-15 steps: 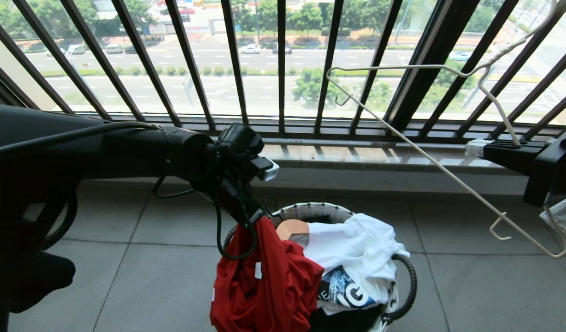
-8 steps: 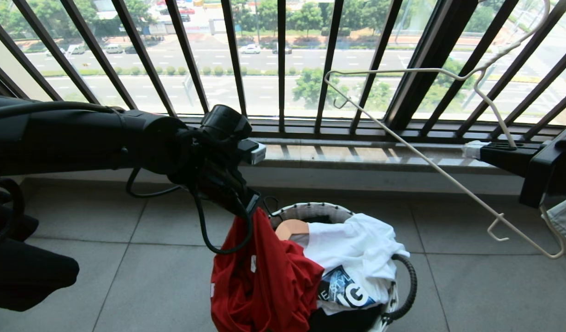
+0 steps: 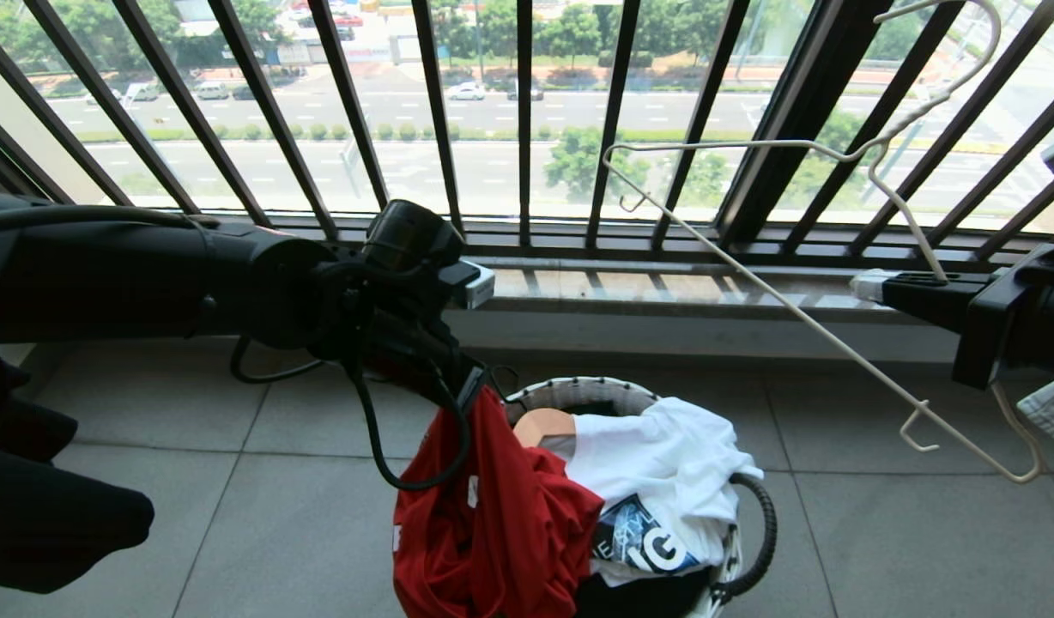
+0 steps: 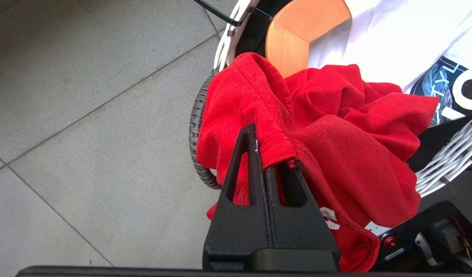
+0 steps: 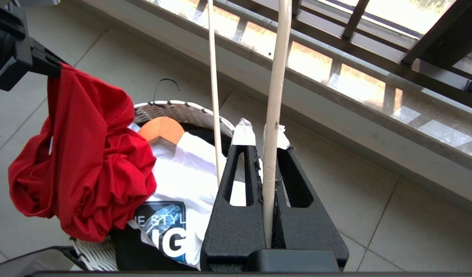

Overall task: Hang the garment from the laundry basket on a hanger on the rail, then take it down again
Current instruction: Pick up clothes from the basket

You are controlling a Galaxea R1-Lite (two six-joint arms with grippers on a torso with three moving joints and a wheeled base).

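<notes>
The garment [image 3: 493,524], a crumpled red T-shirt, hangs over the near-left side of the laundry basket [image 3: 754,532]. My left gripper [image 3: 474,386] is shut on its ribbed collar edge and holds that part above the rim. In the left wrist view the left gripper [image 4: 267,154] pinches the garment [image 4: 336,134] beside the basket's dark rim [image 4: 195,115]. At the right, my right gripper [image 3: 866,283] is shut on the thin white hanger [image 3: 776,300], held tilted in the air before the window. The right wrist view shows the right gripper [image 5: 263,132] on the hanger [image 5: 274,77]. The rail is out of view.
A white printed T-shirt [image 3: 664,463] on a wooden hanger [image 3: 540,425] fills the basket, over something black. Dark window bars [image 3: 527,129] and a stone sill [image 3: 664,292] stand just behind. Grey floor tiles [image 3: 235,515] lie to the left and right.
My left arm has drawn back to the left and lifted a little, raising the garment's collar slightly. The hanger in my right gripper has barely moved.
</notes>
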